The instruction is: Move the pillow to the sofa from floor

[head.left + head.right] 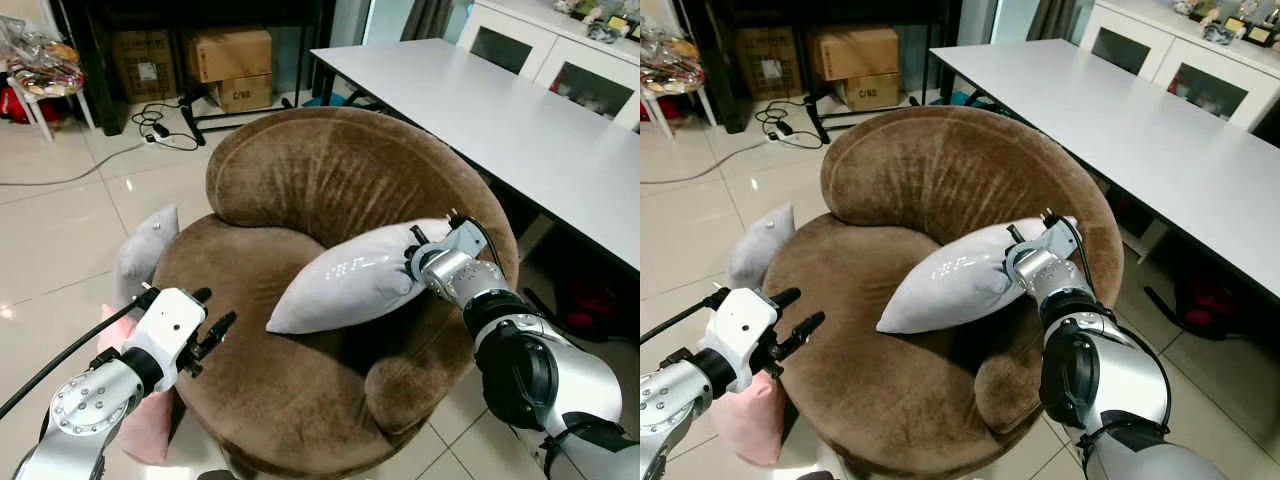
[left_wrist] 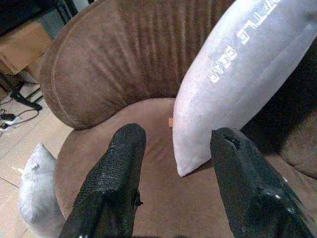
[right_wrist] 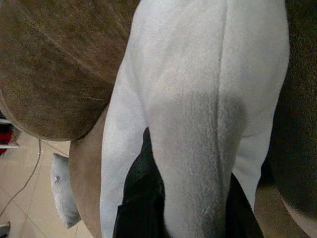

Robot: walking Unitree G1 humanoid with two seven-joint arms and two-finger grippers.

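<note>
Right gripper (image 1: 418,262) pinches one end of the white pillow (image 1: 350,285), resting on the brown sofa (image 1: 300,180) seat. Pillow looks soft, light, sags; corner grip suits. Left gripper (image 1: 205,335) fingers spread, empty.

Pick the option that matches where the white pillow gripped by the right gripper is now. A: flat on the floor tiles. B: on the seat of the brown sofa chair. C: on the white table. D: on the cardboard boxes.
B: the right gripper pinches one end of the white pillow, which rests on the seat of the brown sofa chair.
</note>
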